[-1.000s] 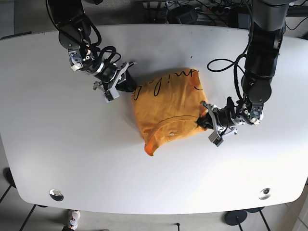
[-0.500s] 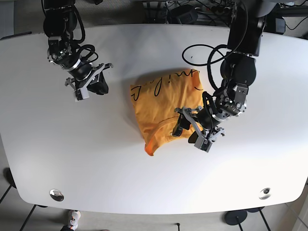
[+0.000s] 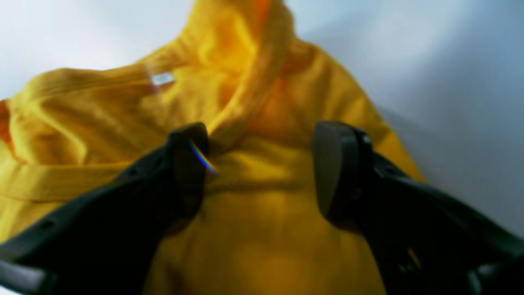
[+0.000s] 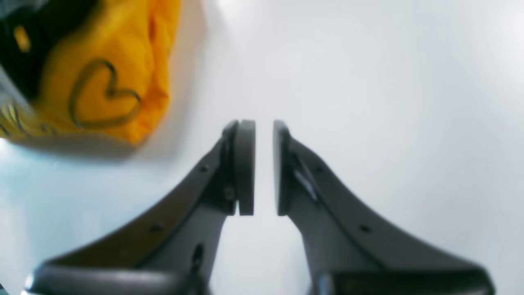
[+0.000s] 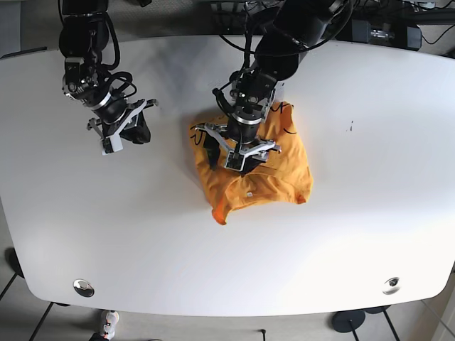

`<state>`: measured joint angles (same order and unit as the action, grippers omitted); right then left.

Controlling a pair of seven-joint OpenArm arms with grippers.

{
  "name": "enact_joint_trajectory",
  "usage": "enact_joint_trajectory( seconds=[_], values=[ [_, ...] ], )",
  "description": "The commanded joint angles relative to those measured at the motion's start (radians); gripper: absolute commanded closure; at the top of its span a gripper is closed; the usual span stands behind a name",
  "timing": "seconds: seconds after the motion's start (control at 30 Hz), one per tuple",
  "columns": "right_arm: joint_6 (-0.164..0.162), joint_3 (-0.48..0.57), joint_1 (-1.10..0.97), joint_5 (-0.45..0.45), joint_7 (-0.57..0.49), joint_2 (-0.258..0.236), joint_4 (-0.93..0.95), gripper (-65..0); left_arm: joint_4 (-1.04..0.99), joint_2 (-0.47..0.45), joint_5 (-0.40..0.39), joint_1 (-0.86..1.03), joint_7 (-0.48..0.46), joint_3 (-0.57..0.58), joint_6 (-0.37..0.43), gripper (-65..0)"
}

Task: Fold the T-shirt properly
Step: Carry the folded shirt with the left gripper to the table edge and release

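Base view: my left gripper (image 5: 237, 158) hangs over the middle of the orange shirt (image 5: 284, 174) on the white table (image 5: 370, 213); my right gripper (image 5: 128, 133) sits well apart.

Left wrist view: jaws spread wide, nothing pinched, shirt (image 3: 262, 229) beneath.

Right wrist view: jaws nearly together, narrow gap, empty; shirt (image 4: 102, 78) upper left.

Robotics lab: white table (image 5: 370, 234) on castors, cable tangle (image 5: 298, 14) behind (arms mounted there).

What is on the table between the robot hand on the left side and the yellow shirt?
Nothing. In the base view only bare white table lies between the right gripper and the T-shirt; the right wrist view shows the same.
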<state>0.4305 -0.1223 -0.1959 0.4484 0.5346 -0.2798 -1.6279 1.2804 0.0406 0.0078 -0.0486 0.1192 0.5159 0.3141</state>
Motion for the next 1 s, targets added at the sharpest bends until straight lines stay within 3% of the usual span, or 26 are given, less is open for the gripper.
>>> enact_joint_trajectory(
  seconds=[0.03,0.13,0.17,0.27,0.4,0.5,0.67,0.77,0.87,1.0],
  values=[
    [0.008,-0.001,0.017,0.014,-0.026,-0.016,-0.018,-7.1,-0.043,-0.008,0.007,0.0,-0.029,-0.029,0.009,-37.8],
    [0.02,-0.001,0.045,0.011,-0.026,-0.017,-0.018,-7.1,-0.083,-0.115,-0.002,0.034,0.026,-0.119,-0.048,-37.5],
    [0.043,-0.001,0.055,0.011,-0.026,-0.017,-0.013,-7.1,-0.078,-0.158,-0.041,0.06,0.026,-0.181,-0.161,-37.4],
    [0.054,-0.006,0.066,0.011,-0.026,-0.017,0.002,-7.1,-0.081,-0.262,-0.128,0.1,0.055,-0.371,-0.445,-37.4],
    [0.055,-0.007,0.066,0.01,-0.026,-0.017,0.002,-7.0,-0.103,-0.396,-0.128,0.097,0.248,-0.592,-0.755,-37.4],
    [0.055,-0.007,0.065,0.01,-0.026,-0.017,0.002,-7.0,-0.186,-0.5,-0.128,0.072,0.302,-0.718,-0.898,-37.4],
    [0.055,-0.007,0.066,0.013,-0.026,-0.014,0.001,-6.7,-0.437,-0.709,-0.136,-0.004,0.296,-0.811,-1.012,-37.4],
    [0.055,-0.007,0.063,0.016,-0.028,-0.009,-0.004,-6.7,-0.559,-0.813,-0.131,-0.029,0.165,-0.81,-1.012,-37.4],
    [0.052,-0.006,0.062,0.017,-0.028,-0.008,-0.004,-6.7,-0.569,-0.845,-0.136,-0.029,0.09,-0.81,-1.012,-37.4],
    [0.051,-0.009,0.06,0.011,-0.032,-0.008,-0.004,-6.5,-0.503,-0.855,-0.137,-0.029,0.087,-0.81,-1.012,-37.2]
  ],
)
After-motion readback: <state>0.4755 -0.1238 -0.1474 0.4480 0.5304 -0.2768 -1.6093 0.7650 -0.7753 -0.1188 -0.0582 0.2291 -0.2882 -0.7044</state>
